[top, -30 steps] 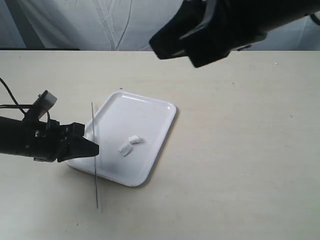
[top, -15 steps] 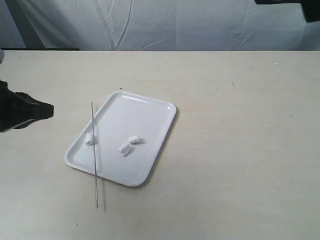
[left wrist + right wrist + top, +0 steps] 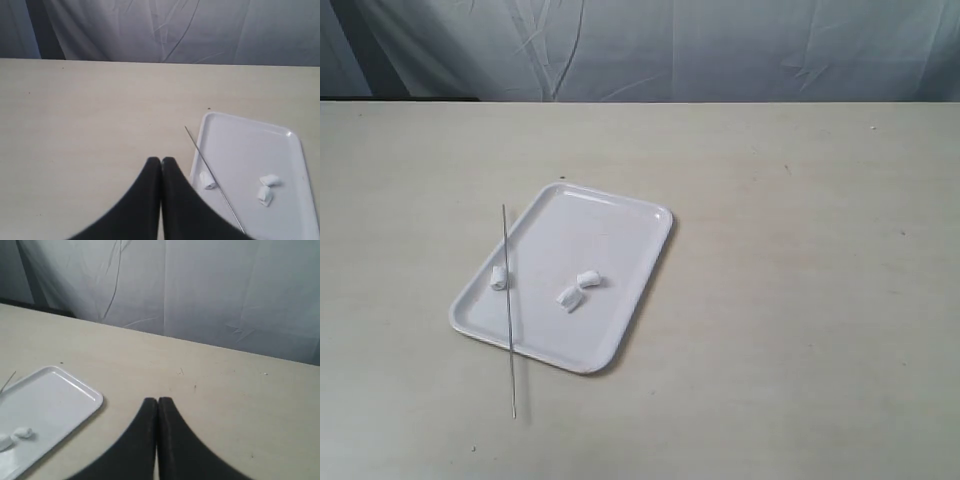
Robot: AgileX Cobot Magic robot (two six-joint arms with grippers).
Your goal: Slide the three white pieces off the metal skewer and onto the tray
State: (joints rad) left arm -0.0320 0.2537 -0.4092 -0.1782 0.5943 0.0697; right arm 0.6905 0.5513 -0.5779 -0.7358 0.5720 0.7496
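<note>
The white tray (image 3: 610, 230) lies on the table left of centre. All three white pieces rest on it: one (image 3: 499, 278) near its left rim beside the skewer, and two (image 3: 588, 279) (image 3: 568, 298) close together in the middle. The thin metal skewer (image 3: 508, 310) lies bare across the tray's left edge, its lower end on the table. Neither arm shows in the exterior view. My left gripper (image 3: 161, 159) is shut and empty above the table, beside the tray (image 3: 240, 150) and skewer (image 3: 212, 177). My right gripper (image 3: 158, 400) is shut and empty, away from the tray (image 3: 50, 390).
The beige table (image 3: 800, 250) stretches wide on every side of the tray. A creased white cloth (image 3: 720, 50) hangs along its far edge.
Both arms have pulled back out of the exterior view. The left gripper moved away from the skewer, which still lies across the tray's left edge with the third white piece beside it.
</note>
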